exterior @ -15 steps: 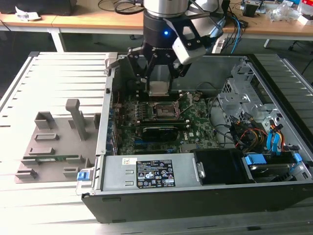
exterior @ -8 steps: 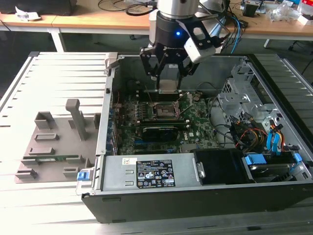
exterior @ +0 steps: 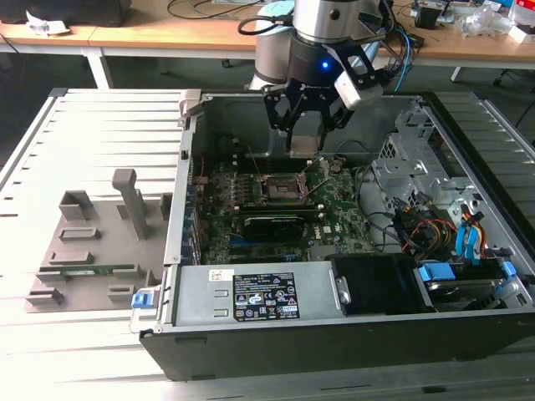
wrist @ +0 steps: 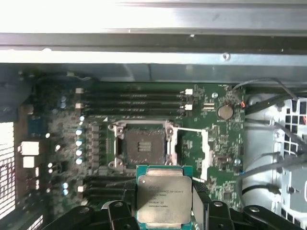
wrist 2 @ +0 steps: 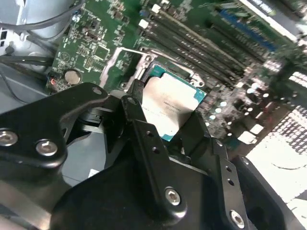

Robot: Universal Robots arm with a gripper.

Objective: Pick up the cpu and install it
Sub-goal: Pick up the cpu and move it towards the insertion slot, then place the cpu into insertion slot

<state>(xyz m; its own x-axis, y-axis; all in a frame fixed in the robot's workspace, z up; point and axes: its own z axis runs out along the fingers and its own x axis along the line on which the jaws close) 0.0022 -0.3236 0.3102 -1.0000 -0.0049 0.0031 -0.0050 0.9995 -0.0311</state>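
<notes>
Exterior view: the gripper (exterior: 303, 150) hangs inside the computer case (exterior: 251, 351), just above the socket (exterior: 280, 190).

First wrist view: the cpu (wrist: 164, 200), metal top showing, is clamped between the fingers (wrist: 200, 203), beside the open socket (wrist: 144, 146) and not seated.

Second wrist view: the cpu (wrist 2: 170, 103) is gripped on two opposite edges above the socket.

Case (exterior: 334, 347) on table (exterior: 100, 134), mobo (exterior: 338, 213) flat on its floor. Socket (exterior: 280, 190) mid-board, RAM slots (wrist: 134, 103) just beside it. Cpu (wrist: 163, 200) clamped in gripper (exterior: 304, 149), above board, near socket, clear of it. PSU (exterior: 251, 296) along case's near wall, drive cage (exterior: 410, 159) at exterior view's right. Fixture tray (exterior: 92, 251) outside case, exterior view's left.
</notes>
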